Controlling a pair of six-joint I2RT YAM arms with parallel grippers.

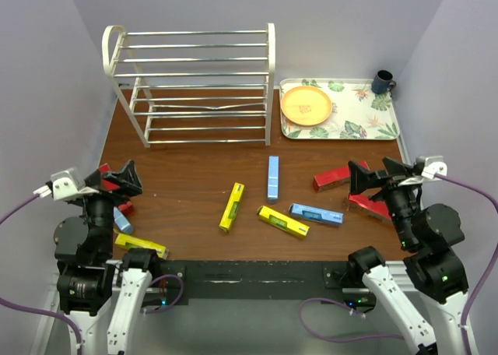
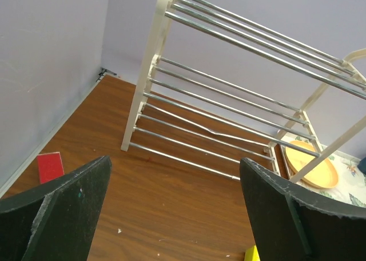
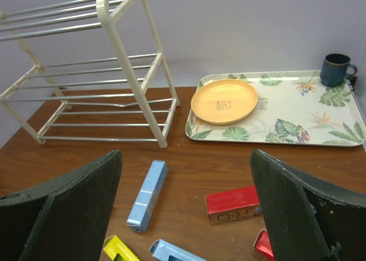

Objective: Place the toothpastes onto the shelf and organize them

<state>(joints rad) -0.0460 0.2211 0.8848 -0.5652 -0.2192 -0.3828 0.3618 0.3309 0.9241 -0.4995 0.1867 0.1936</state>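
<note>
Two red toothpastes (image 1: 327,181) lie beneath the right gripper (image 1: 355,178), jaws apart.

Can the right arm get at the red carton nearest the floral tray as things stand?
Probably yes: the right gripper is open, and the red carton lies flat just ahead with nothing covering it.

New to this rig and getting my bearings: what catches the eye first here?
A white wire shelf stands at the back left of the wooden table, its bars bare. Red, yellow and light blue toothpaste cartons lie scattered across the near half. At the back right, a floral tray carries an orange plate, a dark blue mug at its far corner.
</note>
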